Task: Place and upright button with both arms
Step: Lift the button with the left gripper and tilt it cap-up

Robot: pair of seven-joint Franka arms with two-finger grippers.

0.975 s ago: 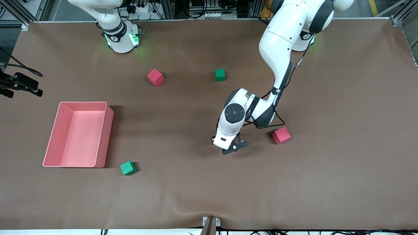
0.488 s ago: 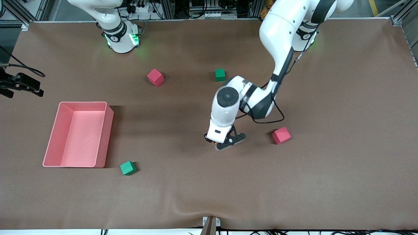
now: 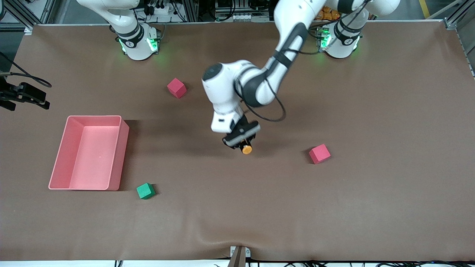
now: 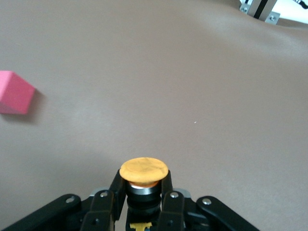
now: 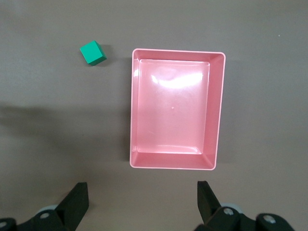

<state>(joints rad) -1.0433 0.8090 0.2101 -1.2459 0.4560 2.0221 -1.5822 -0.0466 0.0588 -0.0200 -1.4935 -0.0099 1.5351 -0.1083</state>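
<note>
Layout of the table, its blocks, the tray and both end effectors

The tray sits toward the right arm's end of the table, with one small cube just beside its corner nearest the front camera. Another cube lies farther from that camera, near the right arm's base. A third cube lies toward the left arm's end. Between tray and third cube, the left end effector hangs over mid-table, clamped on the button, cap toward the front camera. The right end effector waits above the tray, fingers apart.
</note>
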